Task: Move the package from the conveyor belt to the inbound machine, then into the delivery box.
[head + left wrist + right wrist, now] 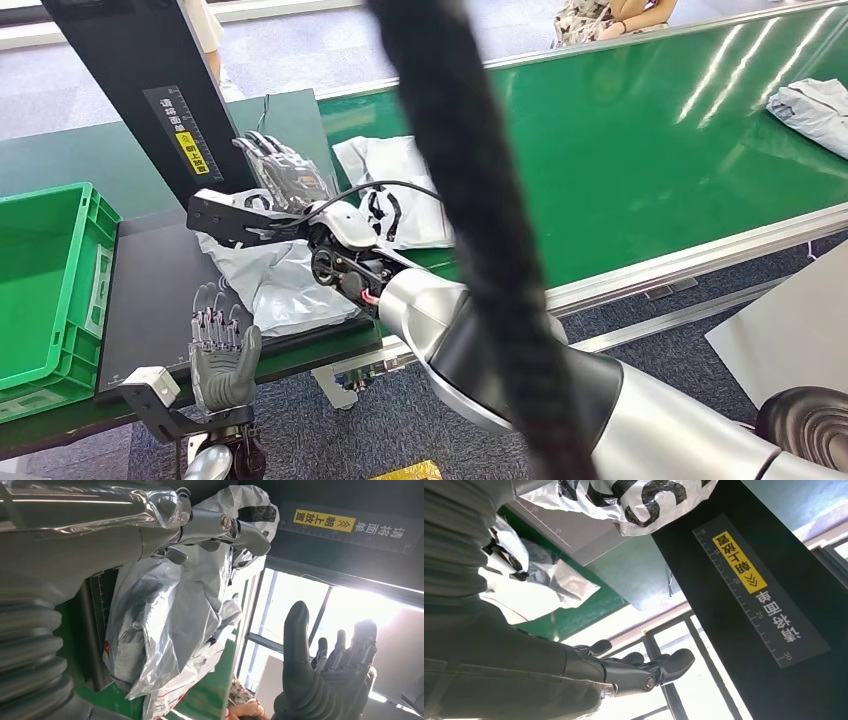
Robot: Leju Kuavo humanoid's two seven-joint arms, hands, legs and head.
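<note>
- Grey carpet floor lies under a long green conveyor belt that runs across the head view; a person sits at its far edge at the top of the picture.
- Beside the belt stands the inbound machine, a flat black platform with a black upright post behind it.
- On the post, a yellow label with black Chinese characters and chevrons sits above a white ruler scale; in the right wrist view the numerals 20, 25 and 30 can be read along it, and white Chinese characters run beside the scale.
- The package, a crumpled silver-grey plastic mailer, lies on the machine's platform, its long axis running roughly from the near edge toward the post; which end leads I cannot tell.
- A second bag, white with large black lettering, lies just behind on the belt's edge; the letters are too folded to read.
- Another grey bag lies far off on the belt.
- The right hand hovers above the package near the post, fingers extended and apart, holding nothing.
- The left hand stands upright at the platform's near edge, fingers spread, empty.
- A green crate, the delivery box, sits beside the machine.
</note>
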